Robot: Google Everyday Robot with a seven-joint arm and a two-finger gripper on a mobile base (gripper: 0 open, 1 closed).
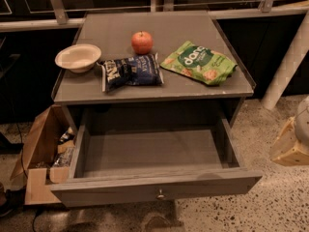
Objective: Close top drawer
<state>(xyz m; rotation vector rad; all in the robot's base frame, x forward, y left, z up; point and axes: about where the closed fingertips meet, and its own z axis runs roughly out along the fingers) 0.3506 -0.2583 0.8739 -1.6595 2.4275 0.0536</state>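
Using the apple as my reference point, since it sits pretty much in the middle of the grey counter.

The top drawer is below the apple and nearer the camera. It's pulled a long way out of the cabinet, so it's clearly not closed. Its front panel is well forward of the counter edge in front of the apple, and you can look straight down onto the bare grey floor inside. There's a small round metal knob on the front panel, almost directly below the apple in the view.

The other stuff around the apple:
- a cream bowl to its left, a bit nearer the camera, not touching it
- a dark blue snack bag lying flat just in front of it
- a green snack bag off to its right, also flat, near the counter's right edge
- an open cardboard box way down to its lower left, on the floor next to the cabinet

The gripper is far to the apple's right and much lower, at the edge of the view over the speckled floor. It's level with the drawer's right side wall but clear of it, touching nothing. Can't tell if it's open or clenched.
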